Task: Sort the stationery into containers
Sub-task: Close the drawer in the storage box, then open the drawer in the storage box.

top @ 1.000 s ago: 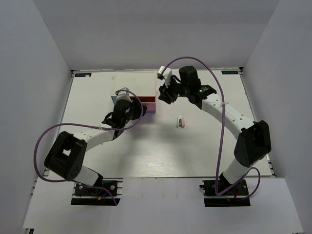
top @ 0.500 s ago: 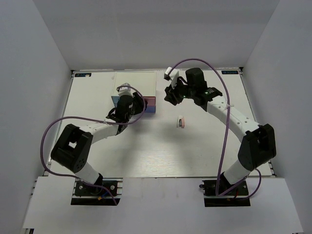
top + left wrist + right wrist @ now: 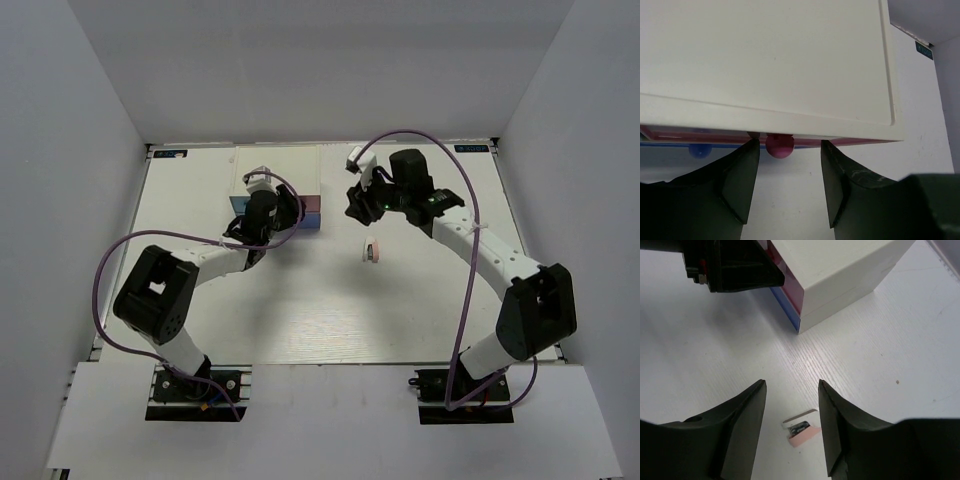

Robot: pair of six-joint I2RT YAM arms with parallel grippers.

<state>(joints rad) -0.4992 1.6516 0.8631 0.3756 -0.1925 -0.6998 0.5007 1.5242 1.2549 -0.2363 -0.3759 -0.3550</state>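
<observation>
The left gripper [image 3: 790,148] is sitting open right at the front of the white-topped box [image 3: 765,60], its dark fingers [image 3: 740,185] standing either side of the pink knob [image 3: 779,146] and not pinching it. The blue knob [image 3: 699,150] is peeking out further left. Over on the right, the right gripper [image 3: 791,385] is hovering open and empty above the table [image 3: 300,320], just right of the box's corner, where the pink-red drawer [image 3: 785,287] is stacked above the blue drawer [image 3: 788,315]. The whitish-pink stapler [image 3: 802,432] is lying flat on the table, framed between the right gripper's jaws and apart from both, near side of the box. A small blue sticker [image 3: 923,50] is showing on the table's far edge, its writing too small to read.
</observation>
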